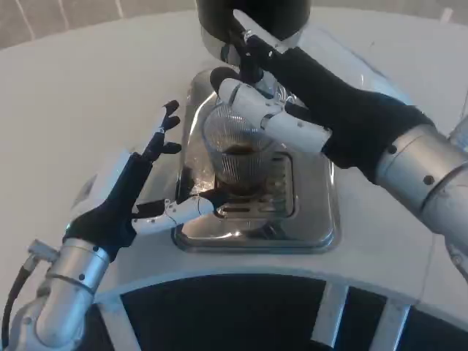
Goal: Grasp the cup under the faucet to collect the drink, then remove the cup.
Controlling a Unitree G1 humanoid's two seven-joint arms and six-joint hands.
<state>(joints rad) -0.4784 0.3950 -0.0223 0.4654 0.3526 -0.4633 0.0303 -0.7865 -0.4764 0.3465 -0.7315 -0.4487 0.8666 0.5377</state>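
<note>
left hand spread beside cup | right hand open over cup on tray

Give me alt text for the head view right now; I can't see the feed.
The right hand reaches over a clear ribbed cup that stands on a shiny metal drip tray under a dark dispenser, with a little dark drink in it. The left hand is beside the cup, fingers spread, thumb toward its base.
</note>
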